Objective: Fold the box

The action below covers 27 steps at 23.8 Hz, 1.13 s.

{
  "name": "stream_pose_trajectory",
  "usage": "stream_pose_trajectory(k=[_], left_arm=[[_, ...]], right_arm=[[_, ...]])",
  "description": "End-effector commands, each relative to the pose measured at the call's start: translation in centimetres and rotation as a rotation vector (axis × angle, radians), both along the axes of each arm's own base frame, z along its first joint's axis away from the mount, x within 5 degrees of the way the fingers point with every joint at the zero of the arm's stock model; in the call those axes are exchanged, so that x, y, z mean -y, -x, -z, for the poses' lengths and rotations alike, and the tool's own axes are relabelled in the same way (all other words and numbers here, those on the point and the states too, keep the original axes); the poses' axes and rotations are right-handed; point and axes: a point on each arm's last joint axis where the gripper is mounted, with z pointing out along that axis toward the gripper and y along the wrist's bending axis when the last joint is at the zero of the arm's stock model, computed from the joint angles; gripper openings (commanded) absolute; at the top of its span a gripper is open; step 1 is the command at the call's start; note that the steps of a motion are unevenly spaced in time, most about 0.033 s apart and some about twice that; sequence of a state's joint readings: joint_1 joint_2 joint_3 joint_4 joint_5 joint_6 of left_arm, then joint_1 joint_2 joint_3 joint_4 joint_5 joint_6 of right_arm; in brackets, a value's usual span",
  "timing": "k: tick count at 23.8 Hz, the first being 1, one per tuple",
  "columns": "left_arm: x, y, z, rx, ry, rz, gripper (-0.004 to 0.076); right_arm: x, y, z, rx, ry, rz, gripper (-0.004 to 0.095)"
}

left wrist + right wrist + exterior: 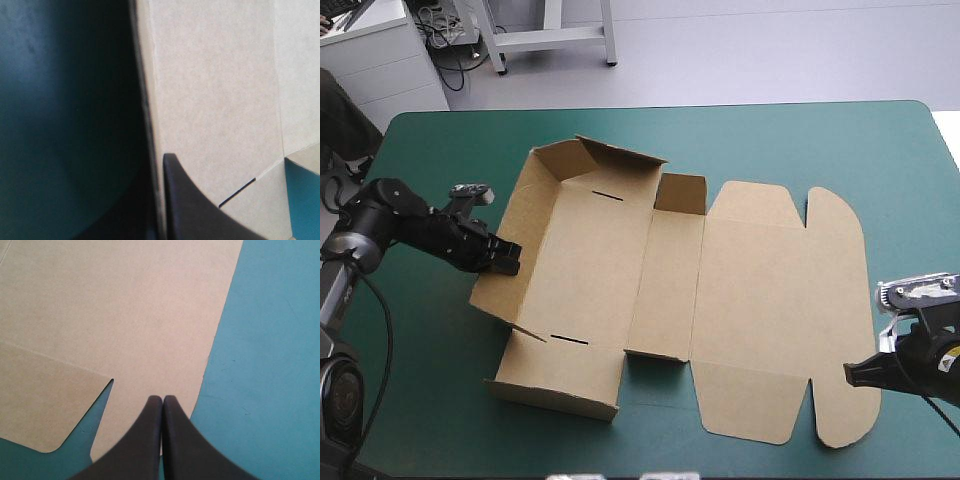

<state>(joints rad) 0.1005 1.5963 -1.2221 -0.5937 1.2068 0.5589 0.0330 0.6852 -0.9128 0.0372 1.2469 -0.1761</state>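
The brown box (590,260) sits mid-frame in the high view, its tray walls raised at centre-left and its lid (770,290) flat to the right. The left gripper (510,258) pinches the tray's left wall, with 1 black finger (200,215) showing inside it. At lower right, the right gripper (858,372) is clenched empty at the lid's edge. The board looks light, stiff and creased, so it is best gripped at its edges.

one of left jaws hidden behind box (215,100) wall, shadowed
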Motion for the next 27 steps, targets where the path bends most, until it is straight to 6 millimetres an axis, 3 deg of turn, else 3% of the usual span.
stream_pose_trajectory(k=[1, 7, 11, 20, 27], left_arm=[[2.4, -0.2, -3.8, 0.102, -0.095, 0.052, -0.0032], [7.9, -0.9, -10.4, 0.406, -0.316, 0.156, -0.0032], [10.9, -0.3, -12.7, 0.581, -0.450, 0.256, -0.0032], [16.3, 1.5, -14.1, 0.885, -0.693, 0.450, -0.0032], [19.0, 2.5, -15.0, 1.050, -0.679, 0.514, -0.0032]], right_arm=[[0.1, -0.1, -0.8, 0.046, 0.001, 0.002, -0.0023], [0.1, -0.2, -0.9, 0.063, 0.000, 0.003, -0.0023], [0.0, -0.3, -1.0, 0.076, -0.008, 0.001, -0.0023], [0.0, -0.4, -1.1, 0.089, -0.009, 0.001, -0.0023], [0.0, -0.4, -1.1, 0.092, -0.004, -0.004, -0.0023]])
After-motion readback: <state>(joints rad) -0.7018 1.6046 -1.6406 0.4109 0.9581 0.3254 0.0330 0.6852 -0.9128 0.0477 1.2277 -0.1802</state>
